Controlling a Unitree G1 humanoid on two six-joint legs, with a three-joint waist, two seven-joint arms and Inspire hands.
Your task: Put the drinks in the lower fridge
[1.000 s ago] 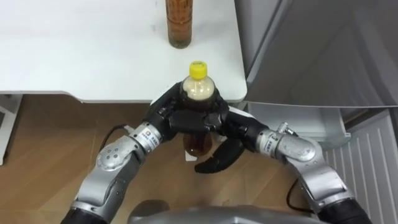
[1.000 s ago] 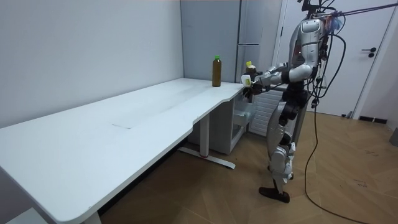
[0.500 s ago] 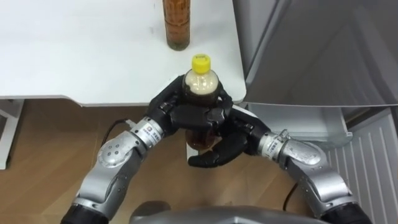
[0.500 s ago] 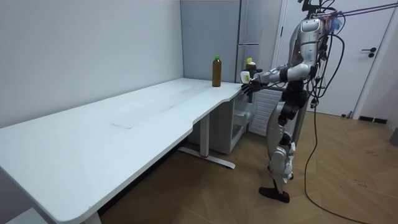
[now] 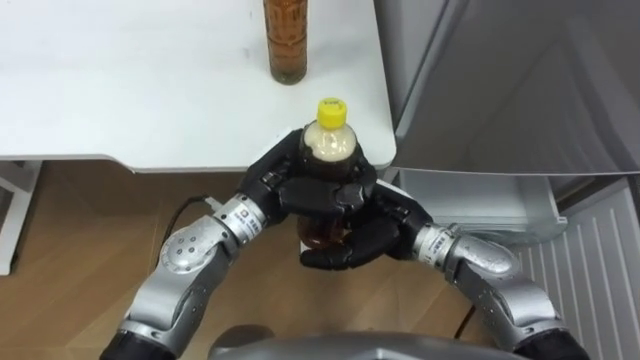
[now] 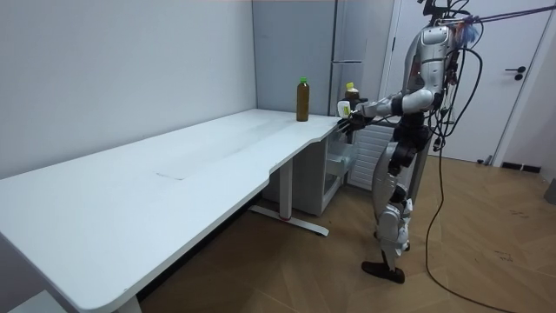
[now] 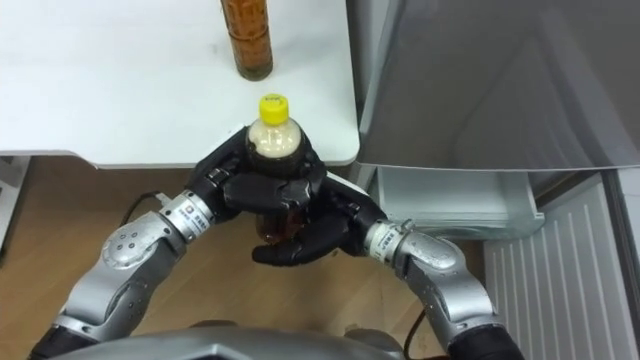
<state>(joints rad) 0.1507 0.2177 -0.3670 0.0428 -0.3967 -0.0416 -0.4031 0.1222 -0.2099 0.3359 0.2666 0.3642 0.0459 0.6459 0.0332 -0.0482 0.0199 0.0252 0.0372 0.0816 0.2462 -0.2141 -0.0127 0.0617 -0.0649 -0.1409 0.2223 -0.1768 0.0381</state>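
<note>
Fingers (image 5: 322,192) of the left hand (image 5: 278,186) are curled tight round the shoulder of a clear plastic bottle of brown drink (image 5: 327,148). The right hand (image 5: 365,238) cups its base from below with dark fingers open around it, so only the left hand has hold of the one drink. That open hand below likely guards a smooth, rounded body from slipping while it is carried. The bottle of brown drink hangs in the air just off the tabletop's corner, above the wood-grained floor (image 5: 80,220), between tabletop and fridge. Largest here is the tall grey fridge (image 5: 520,70), flat-fronted with a dull metallic sheen, at the robot's right. Under its upper door the white lower compartment (image 5: 480,195) stands open, ready, as I judge it, to take the drinks. Next comes the smooth white tabletop (image 5: 130,90) with its rounded corner, at whose end the robot stands in the room view with both arms held out in front. It carries a second tall clear bottle of amber drink (image 5: 285,40), upright near the edge and apart from both hands, probably waiting its turn. Smallest is the round yellow cap (image 5: 331,110) on the held bottle, facing straight up, so the bottle is carried upright, a sensible way to keep liquid off the closure.
</note>
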